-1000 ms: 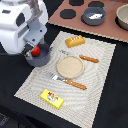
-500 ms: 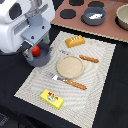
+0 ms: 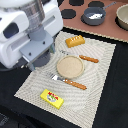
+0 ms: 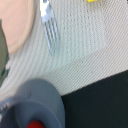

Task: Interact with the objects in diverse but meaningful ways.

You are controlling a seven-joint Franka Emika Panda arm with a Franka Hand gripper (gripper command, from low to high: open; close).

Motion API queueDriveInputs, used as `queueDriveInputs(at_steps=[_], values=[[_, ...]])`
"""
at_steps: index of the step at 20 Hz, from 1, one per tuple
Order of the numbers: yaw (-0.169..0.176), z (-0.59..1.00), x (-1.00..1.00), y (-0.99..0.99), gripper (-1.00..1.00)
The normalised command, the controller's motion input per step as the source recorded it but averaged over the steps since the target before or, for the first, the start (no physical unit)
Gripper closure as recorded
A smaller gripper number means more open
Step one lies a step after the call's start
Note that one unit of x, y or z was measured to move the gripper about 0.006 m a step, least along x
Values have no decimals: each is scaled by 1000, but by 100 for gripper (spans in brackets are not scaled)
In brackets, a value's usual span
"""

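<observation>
Arm's white body (image 3: pixel 27 32) fills the exterior view's left, bent low over the left edge of a pale woven placemat (image 3: pixel 100 70) on a black table (image 3: pixel 117 100). Gripper's pincer is released. Beige plate (image 3: pixel 70 66) sits mid-mat. Fork with orange handle (image 3: pixel 69 81) lies just beside the plate's near edge, tines toward the arm; the wrist view shows those grey tines (image 4: pixel 50 27) next to the plate's rim (image 4: pixel 20 25). A second orange-handled piece (image 3: pixel 89 59) lies on the plate's far side toward the exterior view's right. Orange bread loaf (image 3: pixel 74 41) at the mat's far edge. Yellow packet (image 3: pixel 52 98) near the mat's front edge, well apart from the plate. Wrist view: grey pot (image 4: pixel 37 102) below the camera, something red (image 4: pixel 34 124) inside it, blurred. Beyond the mat, a brown stove board (image 3: pixel 107 27) with dark burner rings carries a grey saucepan (image 3: pixel 93 16), something white inside.
</observation>
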Motion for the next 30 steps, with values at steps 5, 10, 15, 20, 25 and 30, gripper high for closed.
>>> queueDriveInputs(at_steps=[5,10,15,20,25,30], values=[[-45,-191,929,-387,-100],[34,-261,699,-411,-100],[99,-264,478,-358,-100],[43,-48,469,-245,-100],[0,-100,301,-215,-100],[5,-162,299,-179,-100]])
